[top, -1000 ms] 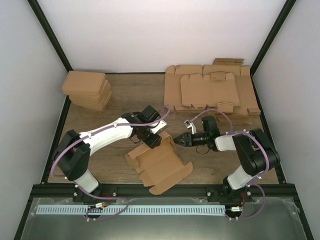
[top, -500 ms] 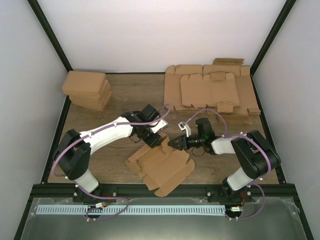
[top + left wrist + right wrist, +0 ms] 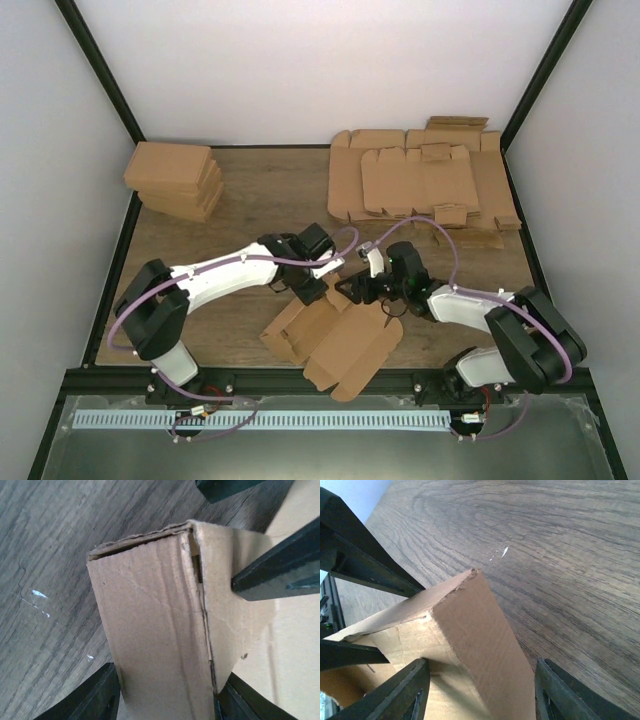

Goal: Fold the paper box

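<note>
The paper box (image 3: 340, 340) lies half-folded near the table's front middle, one wall raised. In the left wrist view my left gripper (image 3: 167, 700) is closing on that upright wall (image 3: 150, 630), and both fingers straddle the cardboard. My right gripper (image 3: 485, 692) straddles the same raised corner (image 3: 470, 625) from the other side. Its jaws stand open, with a gap between the cardboard and one finger (image 3: 570, 695). In the top view the left gripper (image 3: 318, 290) and the right gripper (image 3: 350, 292) meet tip to tip over the box's far edge.
A pile of flat cardboard sheets (image 3: 420, 185) covers the back right of the table. A stack of folded boxes (image 3: 175, 178) stands at the back left. Black frame rails (image 3: 120, 240) border the wooden table.
My right gripper has moved left onto the box's raised corner and its jaws have widened. The left gripper and the box have shifted a little right and forward.
</note>
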Robot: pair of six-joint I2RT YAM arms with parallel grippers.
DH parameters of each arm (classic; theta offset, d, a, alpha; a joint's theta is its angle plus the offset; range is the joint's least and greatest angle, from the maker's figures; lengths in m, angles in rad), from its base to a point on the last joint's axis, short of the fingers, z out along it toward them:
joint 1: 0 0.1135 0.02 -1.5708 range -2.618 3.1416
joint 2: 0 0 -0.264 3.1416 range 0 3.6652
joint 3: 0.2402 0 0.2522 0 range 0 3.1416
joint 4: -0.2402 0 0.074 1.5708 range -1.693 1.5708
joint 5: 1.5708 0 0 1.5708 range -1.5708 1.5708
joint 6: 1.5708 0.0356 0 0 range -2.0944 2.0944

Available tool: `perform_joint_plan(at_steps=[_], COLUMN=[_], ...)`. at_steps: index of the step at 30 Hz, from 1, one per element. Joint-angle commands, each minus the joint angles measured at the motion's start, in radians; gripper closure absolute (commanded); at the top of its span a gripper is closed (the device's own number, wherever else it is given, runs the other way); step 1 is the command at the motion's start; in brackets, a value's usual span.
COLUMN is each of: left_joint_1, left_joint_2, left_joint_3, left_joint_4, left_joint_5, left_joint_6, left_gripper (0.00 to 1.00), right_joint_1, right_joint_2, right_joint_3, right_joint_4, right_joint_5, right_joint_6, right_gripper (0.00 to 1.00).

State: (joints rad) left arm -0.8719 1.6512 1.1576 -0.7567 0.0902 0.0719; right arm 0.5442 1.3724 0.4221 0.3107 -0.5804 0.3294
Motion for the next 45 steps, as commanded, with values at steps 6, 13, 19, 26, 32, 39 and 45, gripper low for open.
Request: perform_joint_plan(at_steps=[6,13,19,26,32,39,45], left_joint_1=[-0.072,-0.105,-0.125,-0.139,-0.150,-0.156,-0.155], left_joint_2=[0.029,0.015,-0.008,-0.020,-0.025,-0.015,-0.012], left_joint_3=[0.057,0.061,0.070,0.091,0.112,0.116,0.116], left_joint_4=[-0.028,-0.022,-0.019,-0.021,-0.017,-0.011,0.002], left_joint_5=[-0.148,-0.213,-0.210,-0.181,-0.147,-0.133,-0.115], left_joint_6=[-0.002,-0.011,-0.015,-0.022,-0.030,-0.034,-0.039], left_gripper=[0.54,0.56,0.57,0.65,0.67,0.70,0.70], right_joint_1=[0.060,0.078,0.080,0.103,0.109,0.140,0.158], right_joint_2=[-0.020,-0.072,-0.074,-0.062,-0.066,-0.116,-0.122], right_joint_3=[0.007,-0.025,-0.040,-0.042,-0.042,-0.053,-0.054], right_joint_4=[-0.044,-0.057,-0.051,-0.054,-0.058,-0.065,-0.068], right_joint_5=[0.176,0.165,0.163,0.211,0.238,0.267,0.287], right_joint_6=[-0.002,0.023,0.038,0.051,0.054,0.047,0.049], right_gripper=[0.43,0.40,0.41,0.42,0.44,0.42,0.43])
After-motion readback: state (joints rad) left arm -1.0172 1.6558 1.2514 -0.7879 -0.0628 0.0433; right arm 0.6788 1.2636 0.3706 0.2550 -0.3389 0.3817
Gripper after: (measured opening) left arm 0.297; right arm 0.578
